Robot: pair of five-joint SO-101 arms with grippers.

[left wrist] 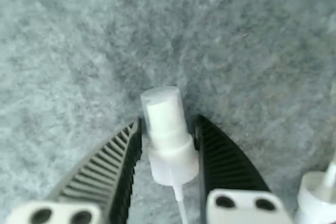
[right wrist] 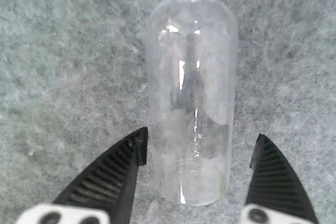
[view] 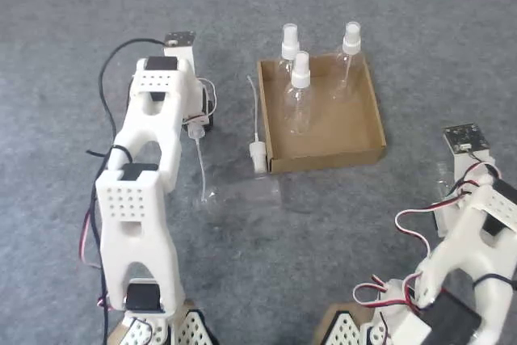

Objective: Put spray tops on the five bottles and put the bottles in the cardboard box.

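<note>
My left gripper (left wrist: 168, 124) is part open around a white spray top (left wrist: 169, 142), down on the grey carpet. Its thin tube (view: 199, 169) lies beside the arm. A clear bottle without a top (view: 252, 191) lies on the carpet in front of the cardboard box (view: 367, 98). A second loose spray top (view: 258, 155) lies against the box's near left corner. Three bottles with spray tops (view: 300, 94) stand in the box. My right gripper (right wrist: 202, 139) is open, its fingers on either side of another topless clear bottle (right wrist: 191, 93) on the carpet.
Grey carpet covers the whole table. The left arm (view: 149, 167) stretches along the left side, with cables beside it. The right arm (view: 472, 232) stands at the near right corner, to the right of the box.
</note>
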